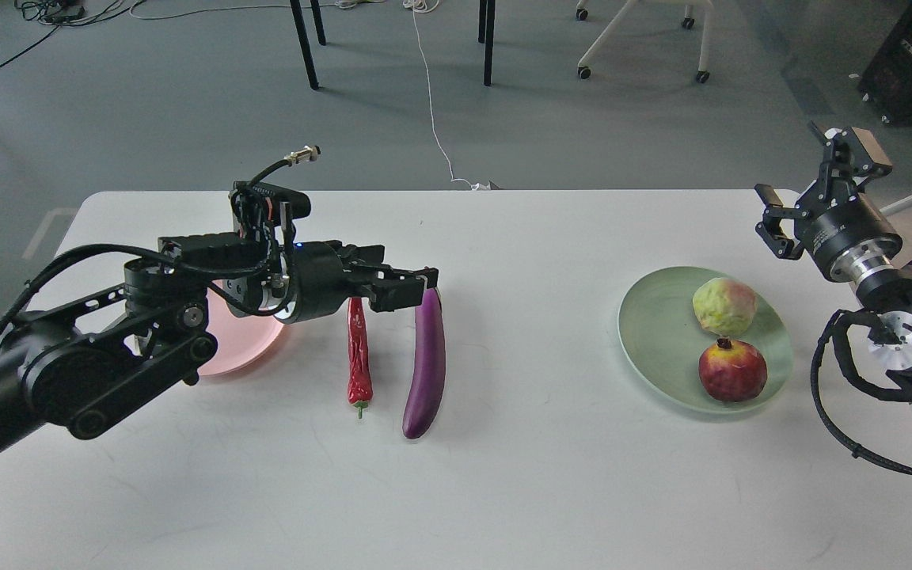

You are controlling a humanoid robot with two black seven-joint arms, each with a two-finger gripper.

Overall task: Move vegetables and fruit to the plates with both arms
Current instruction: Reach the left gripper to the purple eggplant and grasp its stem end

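My left gripper [408, 287] is open and low over the table, its fingers reaching over the top of the red chili pepper [359, 356] toward the cap end of the purple eggplant [427, 364]. Both vegetables lie side by side at mid-table. The pink plate [236, 354] is mostly hidden behind my left arm. The mint green plate [650, 332] at the right holds the yellow-green fruit [723, 306] and the red pomegranate [732, 370]. My right gripper [816, 176] is open and empty, raised beyond the green plate's far right side.
The white table [551, 475] ends just beyond my right arm. Past its far edge are black table legs [303, 43], a white cable [432, 111] on the floor and a wheeled chair base [638, 39].
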